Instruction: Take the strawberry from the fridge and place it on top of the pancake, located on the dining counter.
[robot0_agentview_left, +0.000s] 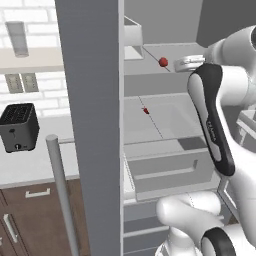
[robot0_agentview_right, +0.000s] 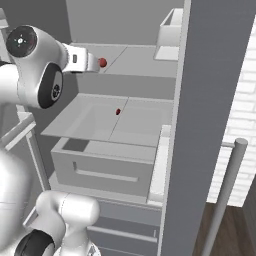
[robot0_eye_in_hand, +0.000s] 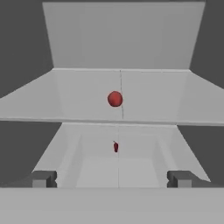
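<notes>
**A:** Where is the strawberry (robot0_eye_in_hand: 116, 147)?

**B:** I take it to be the tiny tapered red fruit on the lower shelf (robot0_eye_in_hand: 87, 168) of the fridge (robot0_agentview_left: 165, 82). It lies near the middle seam and well back from the near edge. A rounder red fruit (robot0_eye_in_hand: 115, 99) lies on the upper shelf (robot0_eye_in_hand: 74, 94), almost straight above it. I judge by shape alone, so I may have the two reversed.

**A:** And the gripper (robot0_eye_in_hand: 111, 179)?

**B:** Its fingertips (robot0_eye_in_hand: 41, 178) stand wide apart with nothing between them. It points straight into the open fridge at about the height of the upper shelf's near edge, so both fruits lie ahead of it and neither is touched.

**A:** Why hold it there?

**B:** Probably to line up first. The strawberry falls midway between the two tips, left to right, so the sideways aim looks right. The hand would need to drop below the upper shelf and reach farther in.

**A:** Any risks?

**B:** The gap between the shelves looks shallow, so the hand could knock the upper shelf's edge. The open door (robot0_agentview_left: 90, 125) stands close on the left. The fruit is also small enough to slip from the closing tips.
</notes>
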